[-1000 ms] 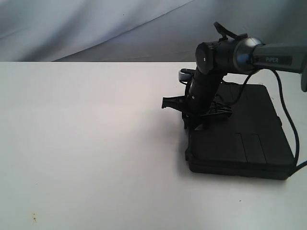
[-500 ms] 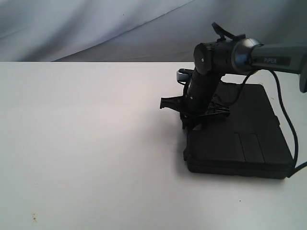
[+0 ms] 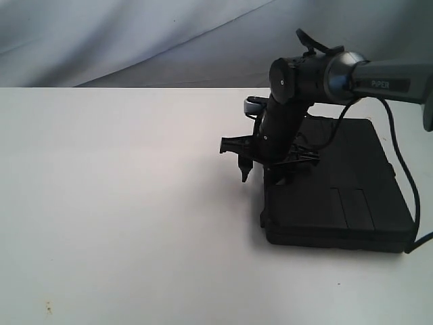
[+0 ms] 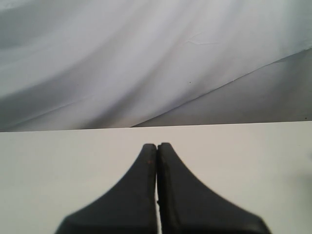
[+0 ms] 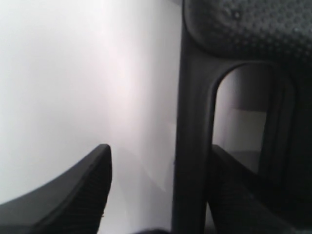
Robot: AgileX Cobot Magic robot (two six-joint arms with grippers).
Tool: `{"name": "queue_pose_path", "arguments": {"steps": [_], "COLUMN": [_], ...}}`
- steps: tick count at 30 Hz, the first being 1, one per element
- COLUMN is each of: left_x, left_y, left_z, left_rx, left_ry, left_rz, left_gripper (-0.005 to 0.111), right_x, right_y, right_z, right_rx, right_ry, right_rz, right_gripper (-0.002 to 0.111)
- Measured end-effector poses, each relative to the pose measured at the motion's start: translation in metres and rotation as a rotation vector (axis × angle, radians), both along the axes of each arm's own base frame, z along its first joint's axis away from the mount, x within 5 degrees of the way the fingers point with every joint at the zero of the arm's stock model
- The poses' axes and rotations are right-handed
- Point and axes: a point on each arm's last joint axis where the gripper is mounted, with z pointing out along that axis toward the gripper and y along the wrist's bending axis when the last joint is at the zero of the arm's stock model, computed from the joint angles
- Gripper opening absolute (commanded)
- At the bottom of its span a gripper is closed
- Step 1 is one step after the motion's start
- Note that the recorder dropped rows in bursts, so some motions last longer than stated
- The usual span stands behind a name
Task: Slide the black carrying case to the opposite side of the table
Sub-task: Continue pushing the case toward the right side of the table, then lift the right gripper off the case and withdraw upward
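The black carrying case (image 3: 338, 196) lies flat on the right part of the white table (image 3: 122, 203). My right gripper (image 3: 258, 172) stands open at the case's left edge, pointing down. In the right wrist view the case's handle bar (image 5: 192, 122) runs between the spread fingers of the right gripper (image 5: 161, 151). One finger (image 5: 92, 185) is over bare table and the other (image 5: 234, 190) sits inside the handle opening. The textured case body (image 5: 263, 34) fills one corner there. My left gripper (image 4: 157, 146) is shut and empty, over bare table (image 4: 58, 161); it is outside the exterior view.
A grey cloth backdrop (image 3: 135, 40) hangs behind the table's far edge. The right arm's cable (image 3: 404, 162) loops over the case's right side. Wide bare tabletop stretches left of the case. A small speck (image 3: 48, 308) marks the near left.
The right gripper has shifted a little to the left and one finger now stands out past the case's left edge. The case has hardly moved.
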Motion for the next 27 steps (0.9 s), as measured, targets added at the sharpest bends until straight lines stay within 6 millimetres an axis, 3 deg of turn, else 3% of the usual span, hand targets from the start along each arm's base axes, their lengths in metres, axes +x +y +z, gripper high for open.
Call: {"name": "queue_pose_path", "arguments": {"steps": [5,9,22,25,27], "left_x": [0.000,0.000,0.000,0.000,0.000], "left_y": [0.000,0.000,0.000,0.000,0.000], "left_z": [0.000,0.000,0.000,0.000,0.000], "left_rx": [0.000,0.000,0.000,0.000,0.000], "left_ry": [0.000,0.000,0.000,0.000,0.000], "left_rz": [0.000,0.000,0.000,0.000,0.000], "left_gripper": [0.000,0.000,0.000,0.000,0.000], "right_x": [-0.001,-0.002,-0.017,-0.021,-0.024], "right_y": [0.000,-0.002,-0.016,-0.021,-0.023], "right_z": [0.001,0.012,0.099,0.115,0.125], "right_rx": [-0.005,-0.010,0.005,0.001,0.006], "right_ry": [0.009,-0.010,-0.116,-0.138,-0.157], "right_rz": [0.003,0.001,-0.024,-0.022,-0.022], "right_gripper": [0.054,0.054,0.053,0.047,0.035]}}
